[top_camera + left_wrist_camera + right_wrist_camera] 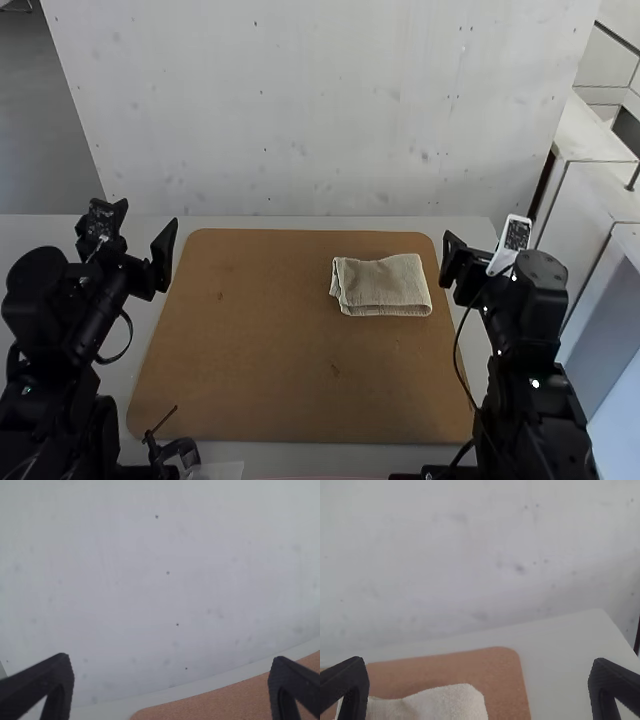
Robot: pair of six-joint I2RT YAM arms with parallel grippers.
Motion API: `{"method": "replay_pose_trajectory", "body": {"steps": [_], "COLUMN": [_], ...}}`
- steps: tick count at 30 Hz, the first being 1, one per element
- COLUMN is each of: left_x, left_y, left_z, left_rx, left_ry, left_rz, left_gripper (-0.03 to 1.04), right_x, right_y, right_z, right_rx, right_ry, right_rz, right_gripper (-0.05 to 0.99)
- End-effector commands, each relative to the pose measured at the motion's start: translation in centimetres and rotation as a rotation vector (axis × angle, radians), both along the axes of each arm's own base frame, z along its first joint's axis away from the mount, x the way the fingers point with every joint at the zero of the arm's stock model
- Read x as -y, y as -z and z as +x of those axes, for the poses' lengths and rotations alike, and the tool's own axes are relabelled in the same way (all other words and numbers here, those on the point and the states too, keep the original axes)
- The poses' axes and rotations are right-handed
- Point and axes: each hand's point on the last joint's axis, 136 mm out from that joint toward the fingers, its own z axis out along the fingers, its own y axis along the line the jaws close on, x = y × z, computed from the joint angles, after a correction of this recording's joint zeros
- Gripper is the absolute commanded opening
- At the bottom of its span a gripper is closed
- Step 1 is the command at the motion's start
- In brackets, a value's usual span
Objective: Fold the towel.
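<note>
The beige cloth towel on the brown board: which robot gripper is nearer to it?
Right. The black right gripper is by the board's right edge, beside the towel; the black left gripper is beyond the left edge, across the board.

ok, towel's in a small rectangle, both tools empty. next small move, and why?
I'd probably bring the right tool over and tuck in the towel's left end, as the high view shows it: the layers there look uneven, while the rest lies fairly flat. That tool is open and nearer the towel.
</note>
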Motion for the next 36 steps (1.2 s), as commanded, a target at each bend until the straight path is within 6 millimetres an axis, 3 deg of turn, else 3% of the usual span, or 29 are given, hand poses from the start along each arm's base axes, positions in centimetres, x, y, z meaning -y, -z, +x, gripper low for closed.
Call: {"method": "replay_pose_trajectory", "body": {"steps": [1,6,8,17,21,25,36], "left_x": [0.1,0.0,-0.1,-0.7,-1.1,-2.3,-2.2], "left_y": [0.7,0.6,0.8,2.3,5.7,5.7,5.8], "left_z": [0.0,0.1,0.1,0.2,0.2,0.3,0.3], "left_rx": [-0.001,0.0,-0.012,-0.078,-0.214,-0.215,-0.216], "left_ry": [0.006,0.003,0.001,-0.031,-0.059,-0.127,-0.125], "left_rz": [0.02,0.018,-0.044,-0.067,-0.047,-0.057,-0.057], "left_gripper": [0.86,0.9,0.89,0.9,0.96,0.96,0.99], "right_x": [-0.4,-0.6,-1.0,-1.1,-1.1,-1.1,-1.0], "right_y": [0.4,1.1,2.4,2.5,2.5,2.5,2.6], "right_z": [-0.4,-0.5,-0.7,-0.7,-0.7,-0.7,-0.7], "right_rx": [0.0,-0.026,-0.077,-0.081,-0.081,-0.081,-0.088], "right_ry": [-0.022,-0.031,-0.049,-0.057,-0.057,-0.057,-0.054], "right_rz": [-0.034,-0.035,-0.048,-0.055,-0.055,-0.055,-0.057], "right_gripper": [0.96,0.96,0.96,0.96,0.96,0.96,0.96]}}
